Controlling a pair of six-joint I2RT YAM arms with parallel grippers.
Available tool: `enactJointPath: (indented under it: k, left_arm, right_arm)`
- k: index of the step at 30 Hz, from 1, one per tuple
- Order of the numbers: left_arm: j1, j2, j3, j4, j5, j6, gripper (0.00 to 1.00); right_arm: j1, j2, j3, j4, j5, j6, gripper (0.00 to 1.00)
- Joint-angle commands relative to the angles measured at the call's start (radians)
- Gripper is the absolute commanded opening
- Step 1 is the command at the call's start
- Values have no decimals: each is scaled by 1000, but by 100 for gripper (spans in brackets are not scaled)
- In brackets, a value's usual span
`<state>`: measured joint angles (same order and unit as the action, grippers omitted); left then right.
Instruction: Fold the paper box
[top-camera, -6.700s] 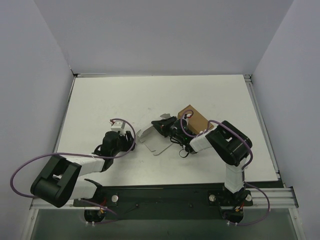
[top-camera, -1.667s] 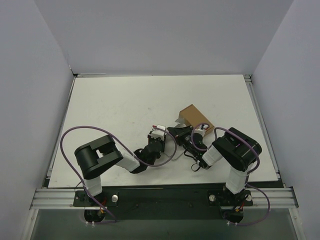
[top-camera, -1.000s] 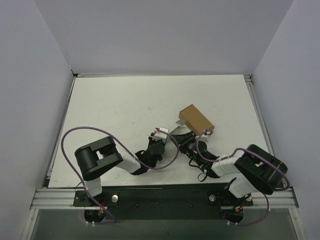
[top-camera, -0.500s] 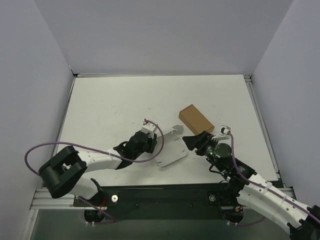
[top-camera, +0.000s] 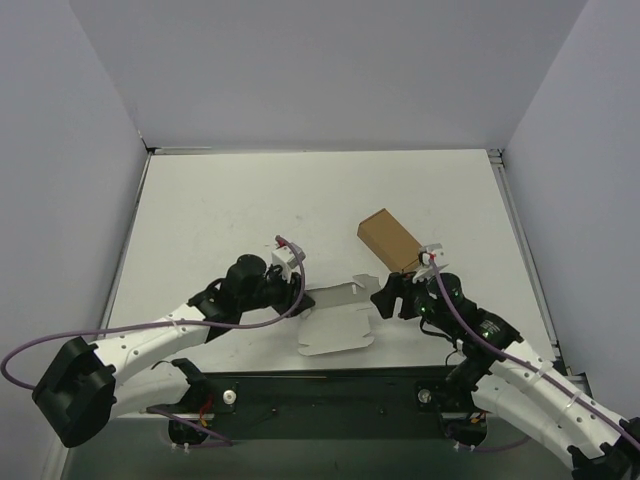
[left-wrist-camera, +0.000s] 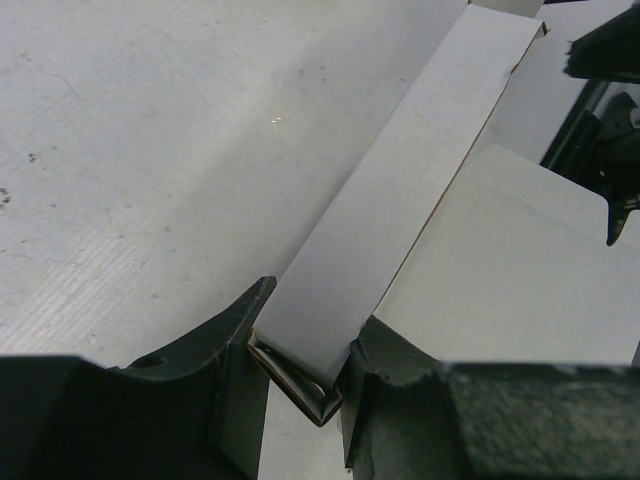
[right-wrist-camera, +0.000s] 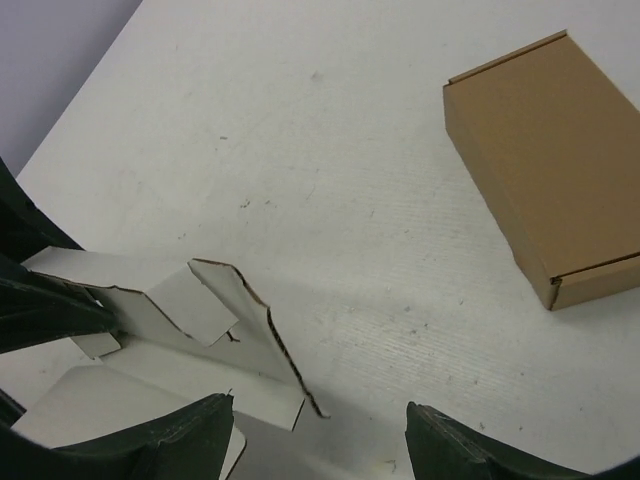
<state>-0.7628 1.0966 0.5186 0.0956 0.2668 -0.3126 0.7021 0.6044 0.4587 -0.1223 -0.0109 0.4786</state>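
The paper box (top-camera: 337, 325) is a white card blank held up partly folded over the table, near its front edge, with one side wall raised. My left gripper (top-camera: 298, 293) is shut on the left end of that raised wall. In the left wrist view the folded wall strip (left-wrist-camera: 400, 200) runs up and away from the pinching jaws of my left gripper (left-wrist-camera: 305, 352). My right gripper (top-camera: 384, 296) stands open just right of the blank, apart from it. In the right wrist view the paper box (right-wrist-camera: 190, 320) lies ahead and left of the spread fingers of my right gripper (right-wrist-camera: 320, 445), which hold nothing.
A closed brown cardboard box (top-camera: 391, 240) lies on the white table (top-camera: 230, 210) just beyond my right gripper; it shows again in the right wrist view (right-wrist-camera: 545, 150). Grey walls enclose the table on three sides. The black base rail (top-camera: 320, 390) runs along the near edge.
My right gripper has opened, let go of the paper box and drawn back to the right. The left arm has stretched out and moved its gripper right and up.
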Motion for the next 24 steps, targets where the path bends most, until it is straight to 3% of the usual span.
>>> enactJointPath:
  k: [1,5,13,18,20,24]
  left_arm:
    - [7,-52,6,15,147,-25,0]
    - [8,-69,-12,42,186,-49,0]
    - [10,-55,-15,75,235,-62,0]
    - [10,-66,-15,70,201,-88,0]
    - [11,-60,-8,38,151,-86,0]
    - [11,-46,40,-94,11,-65,0]
  right_arm:
    - [-33,35,43,30,-153,-100,69]
    - [-50,41,28,81,-236,-107,65]
    - [-50,-5,-26,182,-274,-89,43]
    - [-44,12,-22,174,-308,-92,9]
    - [-30,9,-29,173,-293,-86,0]
    - [22,-34,-32,127,-100,-63,0]
